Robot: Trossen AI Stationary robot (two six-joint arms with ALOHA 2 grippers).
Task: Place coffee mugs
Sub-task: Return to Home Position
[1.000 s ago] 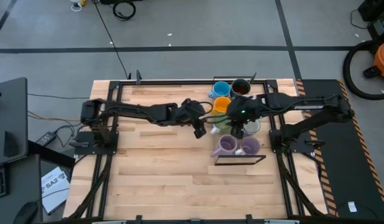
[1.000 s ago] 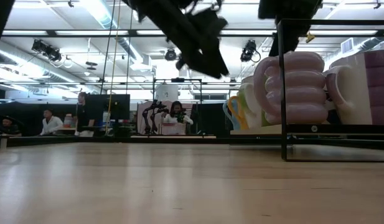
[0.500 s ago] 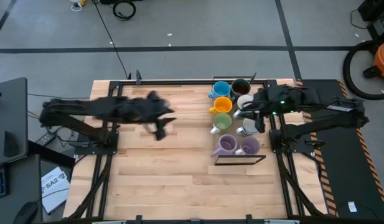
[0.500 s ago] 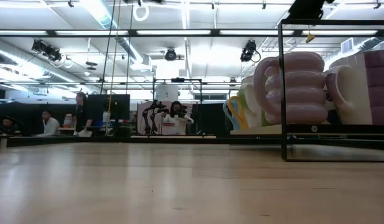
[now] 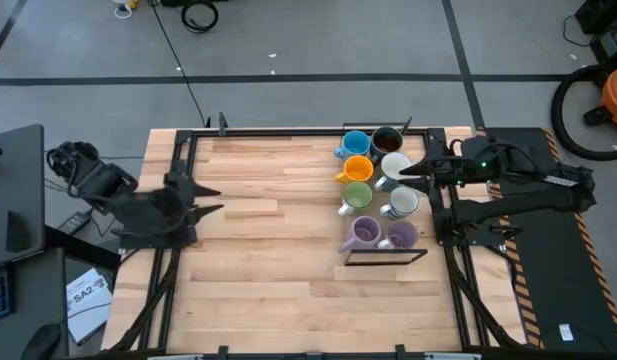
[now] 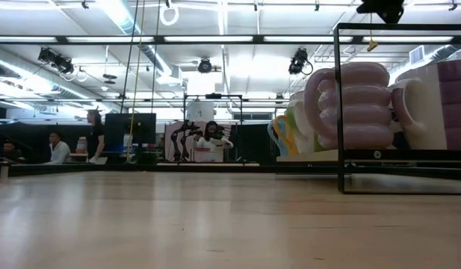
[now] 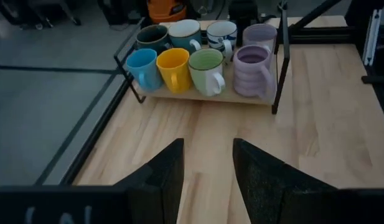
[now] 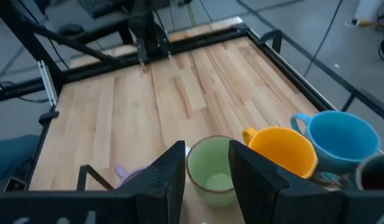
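Observation:
Several small handled mugs stand upright on a low black-framed wooden rack (image 5: 385, 257) at the table's right. They form two rows: blue (image 5: 355, 143), orange-yellow (image 5: 357, 168), green (image 5: 358, 194) and ribbed purple (image 5: 365, 232); beside them dark brown (image 5: 386, 140), white (image 5: 395, 165), a patterned white one (image 5: 401, 203) and a second purple (image 5: 403, 235). My right gripper (image 5: 406, 175) hovers open above the rack's right row, and its wrist view looks down on the green mug (image 8: 213, 171). My left gripper (image 5: 210, 200) is open at the table's left edge, far from the mugs (image 7: 206, 68).
Bare wooden tabletop (image 5: 278, 260) stretches between my left arm and the rack. Black frame rails (image 5: 178, 250) run along the table's left and right sides. In the low view the ribbed purple mug (image 6: 350, 104) stands behind the rack's upright post (image 6: 340, 112). People sit in the room beyond.
My left arm has drawn back from beside the mugs, across the table to its left edge. My right arm has pulled back from over the rack's middle toward the table's right edge. The mugs have stayed where they were.

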